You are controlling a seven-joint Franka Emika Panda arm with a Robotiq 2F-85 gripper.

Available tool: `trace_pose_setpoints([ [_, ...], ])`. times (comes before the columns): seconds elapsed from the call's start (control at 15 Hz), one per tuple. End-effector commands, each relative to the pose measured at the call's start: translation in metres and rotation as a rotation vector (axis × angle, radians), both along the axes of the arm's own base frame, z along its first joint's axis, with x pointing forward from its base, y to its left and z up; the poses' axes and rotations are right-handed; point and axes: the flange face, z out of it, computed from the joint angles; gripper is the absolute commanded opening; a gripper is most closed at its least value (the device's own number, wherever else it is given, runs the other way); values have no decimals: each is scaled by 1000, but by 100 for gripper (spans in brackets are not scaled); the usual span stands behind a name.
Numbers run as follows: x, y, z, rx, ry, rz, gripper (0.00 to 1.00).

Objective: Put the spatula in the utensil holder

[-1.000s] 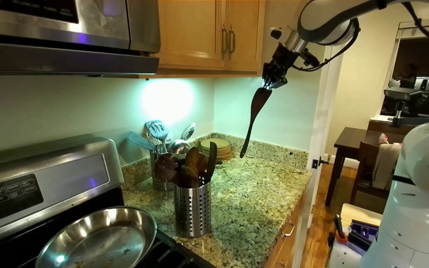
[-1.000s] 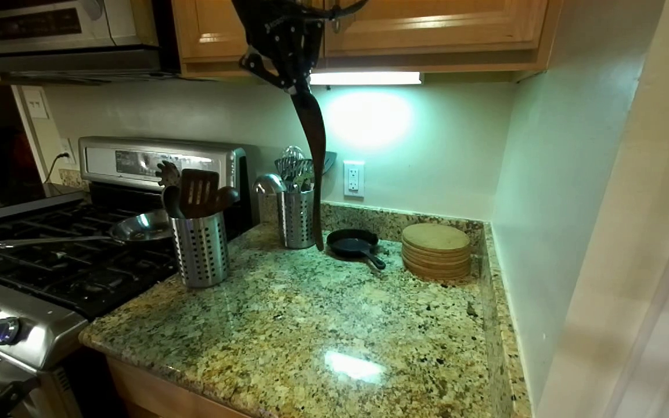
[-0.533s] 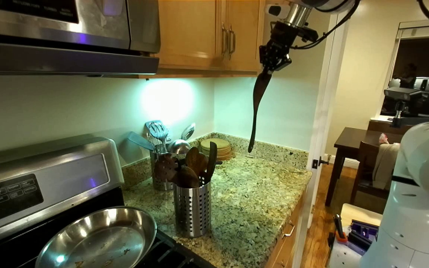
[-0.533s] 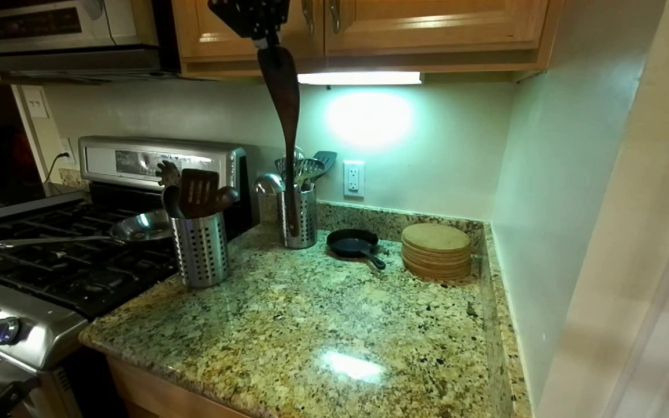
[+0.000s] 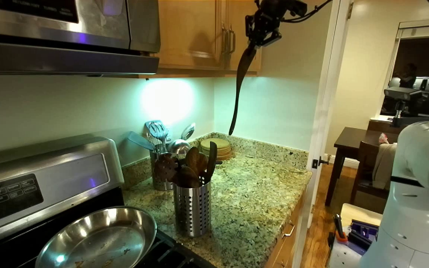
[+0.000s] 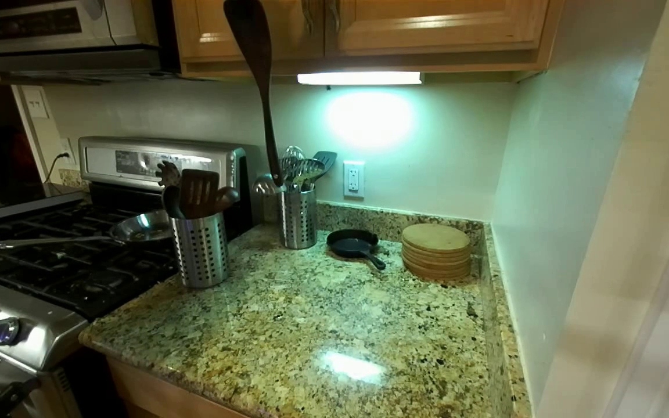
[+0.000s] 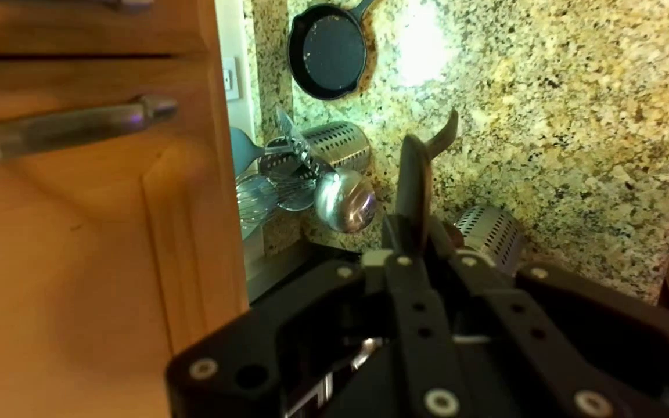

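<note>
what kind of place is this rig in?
A kitchen, probably in a home: there's a stove, a utensil holder on the counter, and what looks like a dining table in the background.

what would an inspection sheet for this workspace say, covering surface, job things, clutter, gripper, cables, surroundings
Surface: granite countertop, speckled, catching a bright reflection.
Job's things: spatula in midair, handle end down; utensil holder upright on the countertop beside the stove, brown utensils in it.
Clutter: canister of metal utensils, small black pan, stack of round tan discs.
Gripper: closed on the spatula's broad end.
Cables: black cable near the gripper; cord at a wall outlet.
Surroundings: steel pan on the stove, cabinets overhead, light on.
</note>
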Motion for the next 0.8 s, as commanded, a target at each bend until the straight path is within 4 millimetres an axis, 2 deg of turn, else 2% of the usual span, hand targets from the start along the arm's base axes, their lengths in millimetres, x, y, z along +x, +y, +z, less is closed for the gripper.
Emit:
trace_pose_setpoints([
  [0.0, 0, 21, 20, -4, -18, 106, 3],
  [0.27, 2, 53, 30, 6, -38, 208, 3],
  [0.73, -1, 105, 35, 26, -48, 371, 3],
])
